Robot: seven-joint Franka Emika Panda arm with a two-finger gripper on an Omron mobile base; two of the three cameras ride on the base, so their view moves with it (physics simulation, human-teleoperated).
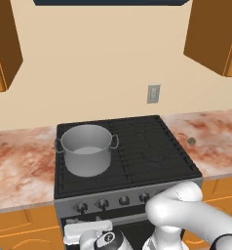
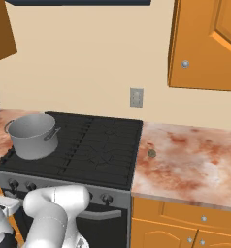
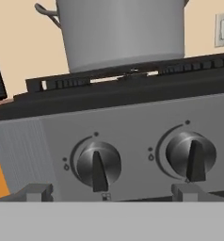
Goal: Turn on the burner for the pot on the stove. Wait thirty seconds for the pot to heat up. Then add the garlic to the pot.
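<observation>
End effector (image 3: 112, 192) wide open and empty, just before the stove (image 3: 132, 127) knobs, below the pot (image 3: 121, 30).

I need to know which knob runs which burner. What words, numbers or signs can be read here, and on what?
No words or numbers are readable.
The stove front panel has small dots and droplet-like marks beside the two near knobs: too small to interpret.
The wall outlet plate has no text.
</observation>
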